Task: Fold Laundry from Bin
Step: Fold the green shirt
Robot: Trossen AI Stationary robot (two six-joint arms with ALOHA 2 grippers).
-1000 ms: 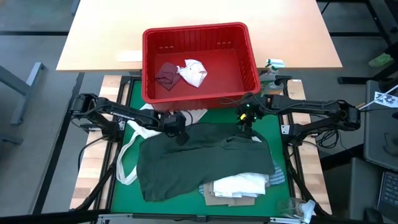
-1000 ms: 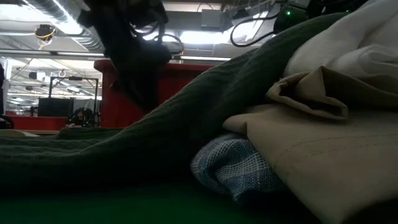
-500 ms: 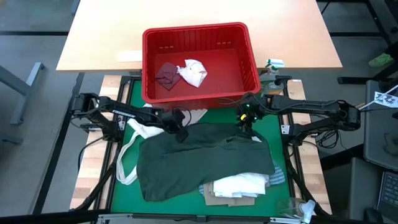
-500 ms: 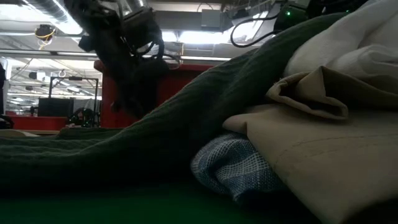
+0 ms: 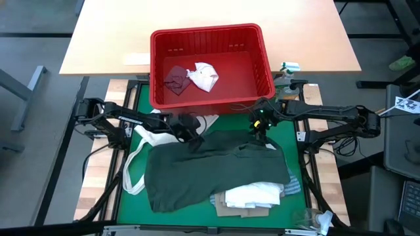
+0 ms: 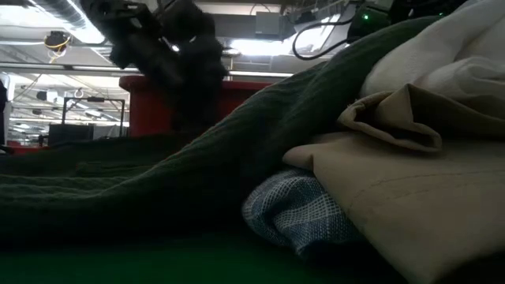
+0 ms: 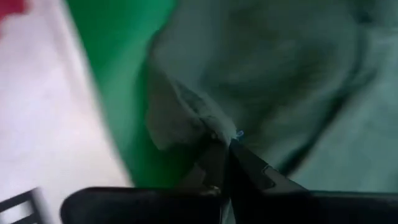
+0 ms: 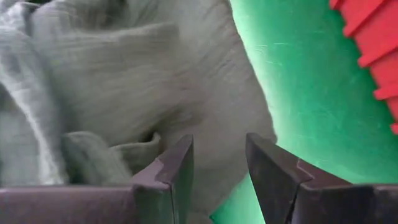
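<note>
Currently the dark green-grey top [image 5: 210,167] lies spread on the green mat [image 5: 298,157], between the red bin [image 5: 210,65] and the table's near edge, its long axis running left to right across the mat. Its near-right part drapes over a stack of white shirt [image 5: 252,195], tan shirt [image 5: 244,210] and blue-striped cloth [image 5: 292,187].

Left gripper [image 5: 195,138] sits at the top's far edge, somewhat left of its middle, just in front of the bin wall; its fingers [image 7: 214,167] are pressed together, pinching a fold of the top's edge. Right gripper [image 5: 261,139] is at the far-right corner, over the cloth; its fingers [image 8: 177,168] stand apart with the top's edge lying between and beyond them, not clamped.

Inside the bin lie a small maroon piece [image 5: 175,80] and a small white piece [image 5: 203,75], touching each other. A white tote bag [image 5: 146,147] lies on the mat's left side, partly under the top, straps trailing toward the near edge.
</note>
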